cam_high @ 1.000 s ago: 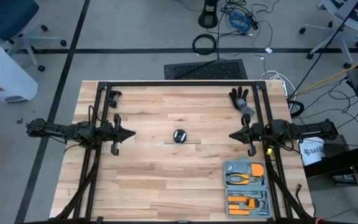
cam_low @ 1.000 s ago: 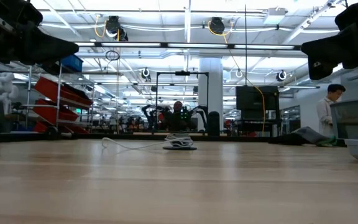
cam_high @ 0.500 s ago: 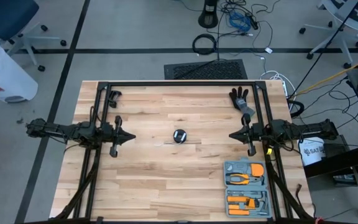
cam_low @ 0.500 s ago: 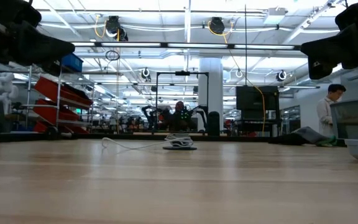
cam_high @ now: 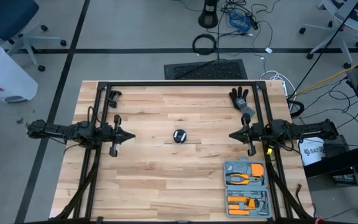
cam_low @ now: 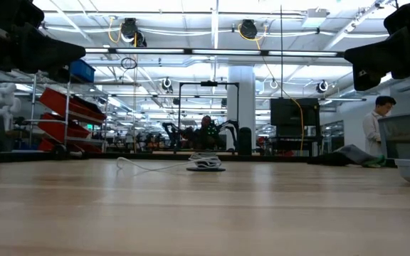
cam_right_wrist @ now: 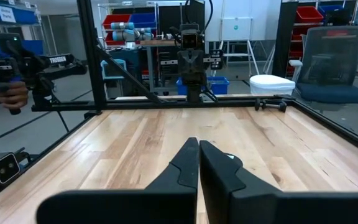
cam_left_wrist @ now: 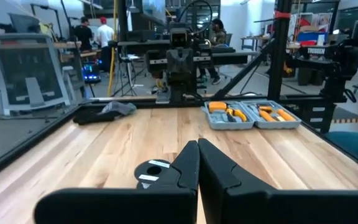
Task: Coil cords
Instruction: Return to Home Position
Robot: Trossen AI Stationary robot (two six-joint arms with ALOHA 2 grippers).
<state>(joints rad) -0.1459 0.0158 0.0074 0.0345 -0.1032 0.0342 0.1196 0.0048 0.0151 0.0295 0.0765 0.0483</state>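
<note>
While reel (cam_high: 179,136) lies mid-table, left pincer (cam_high: 132,134) and right pincer (cam_high: 231,135) (closed) flank it.

1. Left arm (cam_high: 67,130), mid-left, and right arm (cam_high: 303,130), mid-right, are both plain black, skinny, and chunkier at the joints.
2. Left tool (cam_left_wrist: 197,144) and right tool (cam_right_wrist: 198,143) have matte dark wedge fingers (cam_left_wrist: 185,171) tapering to points.
3. A wide dark crossbar (cam_left_wrist: 104,202) sits behind the fingers.

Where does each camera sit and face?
High: overhead, straight down; left gripper and right gripper flank the reel.
Low: table-top height, level toward the reel; grippers at top corners.
Left wrist: past its shut fingers toward the right arm.
Right wrist: likewise, toward the left arm.
Shared: tool case, high and left wrist.
</note>
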